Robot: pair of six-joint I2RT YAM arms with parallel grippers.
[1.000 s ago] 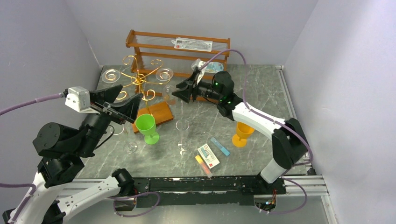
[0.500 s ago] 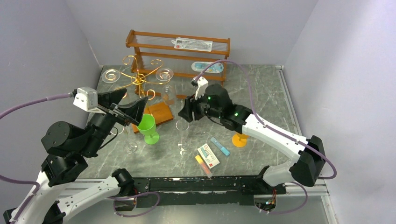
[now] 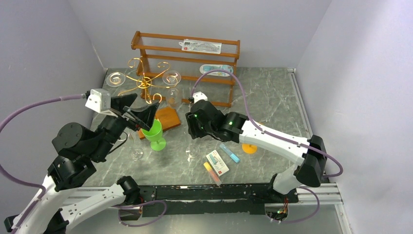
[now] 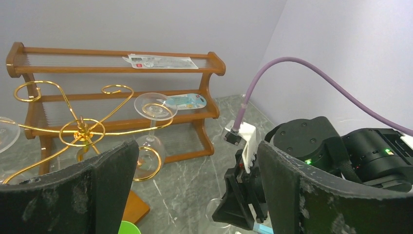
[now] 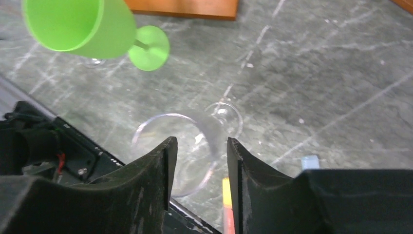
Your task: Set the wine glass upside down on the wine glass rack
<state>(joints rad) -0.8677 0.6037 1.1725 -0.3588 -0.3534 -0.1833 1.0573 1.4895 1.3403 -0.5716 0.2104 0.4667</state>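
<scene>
Right pincer (image 5: 199, 146), half open and empty, hovers over the upright clear wine glass (image 5: 153, 141); best lowered squarely, closed gently; wine glass rack (image 3: 146, 83) at eleven o'clock.

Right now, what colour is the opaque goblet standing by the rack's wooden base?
Bright green; the goblet shows best in the right wrist view.

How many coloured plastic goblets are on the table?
2. The green goblet stands beside the wine glass rack; the orange goblet sits right, mostly hidden behind the right arm.
</scene>
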